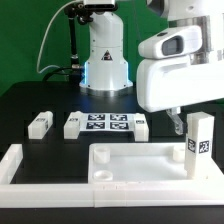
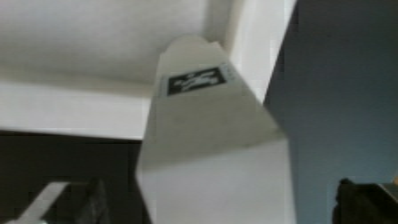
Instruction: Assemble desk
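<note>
Tabletop panel (image 1: 140, 160) was noted rim-up. Upright leg block (image 1: 198, 138) was seated inside its corner, at the exterior view's right. Gripper (image 1: 183, 124) fingers (image 2: 365, 200) were spread apart astride that block, with gaps seen on both sides. Loose leg blocks (image 1: 40, 123) were noted behind the panel, beside the marker board (image 1: 105, 123).

White rimmed tabletop (image 1: 140, 165) lies flat, one leg block (image 1: 200, 145) upright at its corner, three loose legs (image 1: 40, 123) (image 1: 74, 125) (image 1: 140, 127) beyond.
</note>
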Robot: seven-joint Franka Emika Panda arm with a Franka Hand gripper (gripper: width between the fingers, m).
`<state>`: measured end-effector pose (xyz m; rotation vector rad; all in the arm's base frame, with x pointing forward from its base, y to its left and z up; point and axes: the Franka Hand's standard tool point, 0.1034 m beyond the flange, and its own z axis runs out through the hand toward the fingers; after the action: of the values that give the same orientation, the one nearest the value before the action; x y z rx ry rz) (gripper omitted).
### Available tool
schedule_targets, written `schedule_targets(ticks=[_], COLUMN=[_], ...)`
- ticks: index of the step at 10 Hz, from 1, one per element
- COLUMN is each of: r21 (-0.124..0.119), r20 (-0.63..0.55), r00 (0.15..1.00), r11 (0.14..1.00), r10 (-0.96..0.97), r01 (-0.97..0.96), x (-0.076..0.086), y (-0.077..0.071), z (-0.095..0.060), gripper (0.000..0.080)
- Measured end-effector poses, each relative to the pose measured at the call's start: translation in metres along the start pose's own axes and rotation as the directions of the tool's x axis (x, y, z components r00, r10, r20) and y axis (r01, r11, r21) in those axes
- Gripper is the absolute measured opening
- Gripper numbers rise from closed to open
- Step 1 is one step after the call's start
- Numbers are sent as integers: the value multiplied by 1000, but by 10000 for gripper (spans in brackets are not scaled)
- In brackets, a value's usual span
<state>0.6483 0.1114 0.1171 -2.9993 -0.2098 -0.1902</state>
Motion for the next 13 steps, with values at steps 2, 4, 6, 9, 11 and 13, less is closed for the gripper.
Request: schedule_targets(ticks=[2, 4, 6, 9, 11, 13], r21=[1, -3, -3, -22, -28, -32], r20=[0, -7, -23, -64, -97, -147], r00=[990, 964, 898, 587, 473, 359], r11=[990, 964, 898, 587, 472, 358], r10=[140, 265, 439, 807, 876, 922], r01=[-140, -265, -439, -810, -881, -933], x=[0, 4, 34, 33, 33, 28], y=[0, 9, 36, 49, 54, 60], z=[0, 1, 4, -1, -2, -1], gripper=[375, 297, 297, 301, 304, 304])
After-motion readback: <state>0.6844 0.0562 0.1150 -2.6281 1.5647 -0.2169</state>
